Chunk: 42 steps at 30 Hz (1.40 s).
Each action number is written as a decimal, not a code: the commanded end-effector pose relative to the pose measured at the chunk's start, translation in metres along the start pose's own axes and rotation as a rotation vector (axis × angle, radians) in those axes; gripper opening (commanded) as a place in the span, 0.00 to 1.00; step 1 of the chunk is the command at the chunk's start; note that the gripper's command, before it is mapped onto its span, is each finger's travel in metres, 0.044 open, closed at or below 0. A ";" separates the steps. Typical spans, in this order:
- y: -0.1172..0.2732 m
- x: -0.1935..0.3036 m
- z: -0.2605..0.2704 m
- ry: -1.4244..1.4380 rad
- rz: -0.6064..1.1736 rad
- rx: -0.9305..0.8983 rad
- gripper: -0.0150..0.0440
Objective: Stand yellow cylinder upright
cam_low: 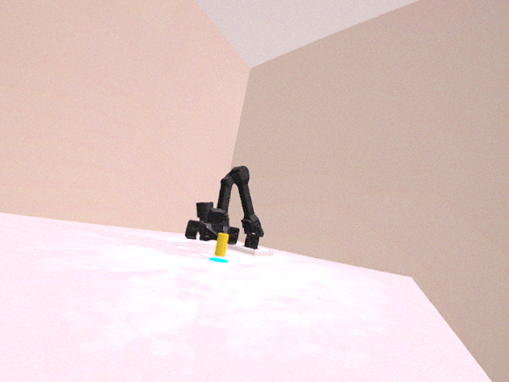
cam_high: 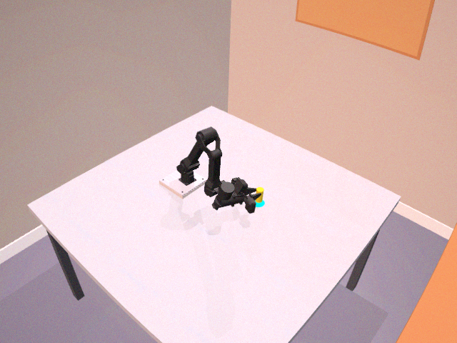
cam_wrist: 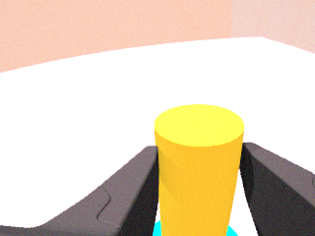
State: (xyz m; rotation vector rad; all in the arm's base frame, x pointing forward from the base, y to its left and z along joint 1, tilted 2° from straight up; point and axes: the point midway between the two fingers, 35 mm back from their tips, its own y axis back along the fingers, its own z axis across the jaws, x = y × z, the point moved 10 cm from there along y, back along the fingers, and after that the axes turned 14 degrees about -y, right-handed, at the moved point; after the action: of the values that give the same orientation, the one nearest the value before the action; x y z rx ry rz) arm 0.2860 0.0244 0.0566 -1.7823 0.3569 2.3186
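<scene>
The yellow tall cylinder [cam_high: 260, 196] [cam_low: 221, 244] [cam_wrist: 199, 187] is held about upright, with a slight lean in the exterior view. My gripper [cam_high: 258, 192] [cam_wrist: 200, 155] is shut on it, with one dark finger on each side below its top. The cyan circle [cam_high: 262, 204] [cam_low: 218, 260] [cam_wrist: 157, 230] lies flat on the table under the cylinder. A thin strip of table shows between the cylinder's bottom and the circle in the exterior view, so the cylinder seems to be slightly above the table. Its bottom end is out of sight in the wrist view.
The arm's pale base plate [cam_high: 172, 187] sits on the white table [cam_high: 295, 236] [cam_low: 280, 335], behind the gripper in the exterior view. The arm arches from it, and the gripper reaches out low and nearly level. Walls stand beyond the table's far edges.
</scene>
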 end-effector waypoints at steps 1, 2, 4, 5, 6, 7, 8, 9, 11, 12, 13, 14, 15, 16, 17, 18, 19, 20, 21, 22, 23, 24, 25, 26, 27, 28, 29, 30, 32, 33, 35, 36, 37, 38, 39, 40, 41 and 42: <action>0.000 0.012 -0.002 0.001 0.001 -0.002 0.43; 0.000 0.012 -0.002 0.001 0.001 -0.002 0.43; 0.000 0.012 -0.002 0.001 0.001 -0.002 0.43; 0.000 0.012 -0.002 0.001 0.001 -0.002 0.43; 0.000 0.012 -0.002 0.001 0.001 -0.002 0.43; 0.000 0.012 -0.002 0.001 0.001 -0.002 0.43; 0.000 0.012 -0.002 0.001 0.001 -0.002 0.43; 0.000 0.012 -0.002 0.001 0.001 -0.002 0.43; 0.000 0.012 -0.002 0.001 0.001 -0.002 0.43; 0.000 0.012 -0.002 0.001 0.001 -0.002 0.43; 0.000 0.012 -0.002 0.001 0.001 -0.002 0.48; 0.000 0.012 -0.002 0.001 0.001 -0.002 0.52; 0.000 0.012 -0.002 0.001 0.001 -0.002 0.57; 0.000 0.012 -0.002 0.001 0.001 -0.002 0.61; 0.000 0.012 -0.002 0.001 0.001 -0.002 0.65; 0.000 0.012 -0.002 0.001 0.001 -0.002 0.70; 0.000 0.012 -0.002 0.001 0.001 -0.002 0.74; 0.000 0.012 -0.002 0.001 0.001 -0.002 0.79; 0.000 0.012 -0.002 0.001 0.001 -0.002 0.83; 0.000 0.012 -0.002 0.001 0.001 -0.002 0.88; 0.000 0.012 -0.002 0.001 0.001 -0.002 0.92; 0.000 0.012 -0.002 0.001 0.001 -0.002 0.93; 0.000 0.012 -0.002 0.001 0.001 -0.002 0.93; 0.000 0.012 -0.002 0.001 0.001 -0.002 0.93; 0.000 0.012 -0.002 0.001 0.001 -0.002 0.93; 0.000 0.011 -0.002 0.001 0.001 -0.002 0.93; 0.000 0.009 -0.002 0.001 0.001 -0.002 0.93; 0.000 0.005 -0.002 0.001 0.001 -0.002 0.93; 0.001 -0.004 -0.002 0.001 0.000 -0.002 0.93; 0.001 -0.009 -0.001 0.001 0.000 -0.002 0.93; 0.001 -0.019 0.000 0.000 0.000 -0.002 0.93; 0.001 -0.023 0.001 0.000 0.000 -0.002 0.93; 0.002 -0.028 0.002 0.000 0.000 -0.002 0.93; 0.002 -0.033 0.003 0.000 0.000 -0.002 0.93; 0.002 -0.037 0.004 0.000 0.000 -0.002 0.93; 0.002 -0.042 0.005 0.000 0.000 -0.002 0.93; 0.003 -0.047 0.007 -0.001 0.000 -0.002 0.93; 0.003 -0.051 0.008 -0.001 0.000 -0.002 0.93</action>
State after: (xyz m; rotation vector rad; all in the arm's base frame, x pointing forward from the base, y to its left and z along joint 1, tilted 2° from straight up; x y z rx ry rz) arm 0.2909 0.0233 0.0922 -1.7806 0.3573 2.3196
